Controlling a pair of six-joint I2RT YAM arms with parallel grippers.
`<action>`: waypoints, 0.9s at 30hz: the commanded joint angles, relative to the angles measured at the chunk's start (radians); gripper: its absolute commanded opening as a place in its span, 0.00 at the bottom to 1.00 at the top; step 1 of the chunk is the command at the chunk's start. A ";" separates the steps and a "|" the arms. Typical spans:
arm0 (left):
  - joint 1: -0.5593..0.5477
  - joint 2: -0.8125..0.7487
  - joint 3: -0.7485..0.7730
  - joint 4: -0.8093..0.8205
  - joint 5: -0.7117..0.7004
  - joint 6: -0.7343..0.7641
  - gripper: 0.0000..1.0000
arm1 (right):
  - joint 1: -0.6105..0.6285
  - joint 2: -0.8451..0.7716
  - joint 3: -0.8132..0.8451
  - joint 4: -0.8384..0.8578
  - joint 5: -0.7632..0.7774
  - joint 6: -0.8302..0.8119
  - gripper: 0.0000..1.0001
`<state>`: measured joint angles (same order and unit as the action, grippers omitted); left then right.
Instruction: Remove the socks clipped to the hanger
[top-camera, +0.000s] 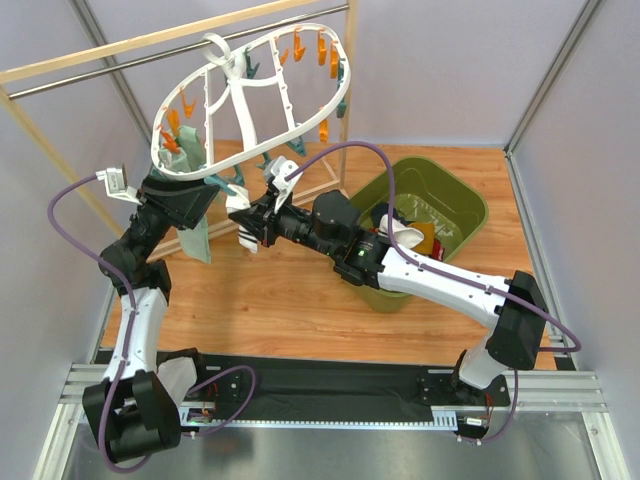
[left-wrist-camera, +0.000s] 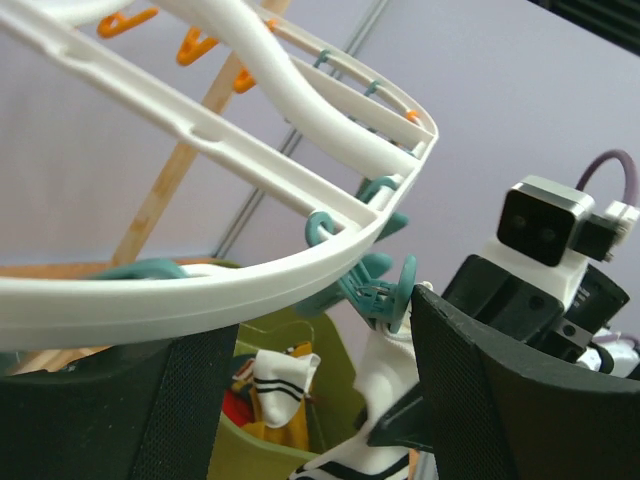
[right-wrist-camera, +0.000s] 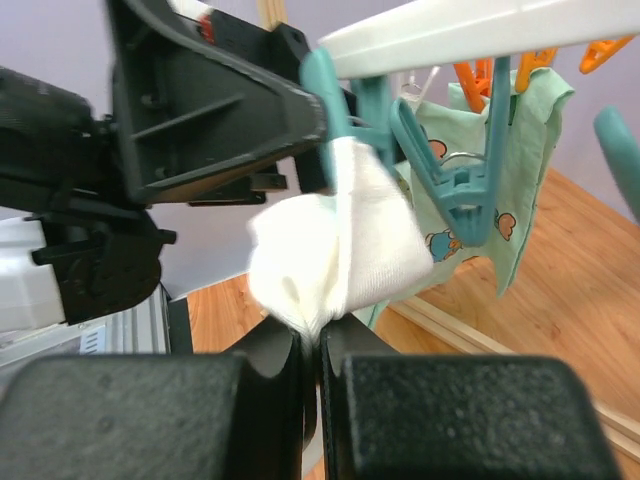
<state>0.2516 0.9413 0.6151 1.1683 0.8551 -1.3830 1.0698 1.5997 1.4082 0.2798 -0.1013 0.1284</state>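
Hanger (left-wrist-camera: 200, 290) hung tilted from the wood & metal rail (top-camera: 100, 53) at far left, w/ orange & teal clips along its rim. L claw (left-wrist-camera: 315, 350) was up at the hanger's near rim, fingers spread wide. The rim ran just above them and a teal clip (left-wrist-camera: 385, 290) sat btwn them. In the R wrist view one L finger touched the top of that clip; couldn't tell if it was squeezing it.

White sock (right-wrist-camera: 335, 250) hung from that clip. R claw (right-wrist-camera: 318, 345) was pressed together, pinching the sock partway down, fabric bunched just above the fingertips. Mint printed sock (right-wrist-camera: 505, 170) hung from the rim just left of the white one, under orange clips, apart from both claws.

Olive bin (top-camera: 478, 205) stood on the wooden worktop (top-camera: 300, 300) to the right, partly under the R arm, w/ several socks (top-camera: 415, 235) inside: white, yellow, red.
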 joint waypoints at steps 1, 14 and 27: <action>0.011 0.042 -0.009 0.360 -0.005 -0.084 0.75 | -0.007 -0.029 0.009 0.004 -0.024 0.017 0.00; 0.008 0.025 0.026 0.360 -0.002 -0.080 0.73 | -0.008 -0.024 0.018 0.022 -0.046 0.036 0.00; -0.029 0.030 0.077 0.360 -0.011 -0.079 0.66 | -0.010 -0.009 0.040 0.007 -0.061 0.042 0.00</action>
<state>0.2348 0.9703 0.6445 1.2083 0.8509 -1.4528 1.0634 1.5997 1.4086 0.2741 -0.1448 0.1577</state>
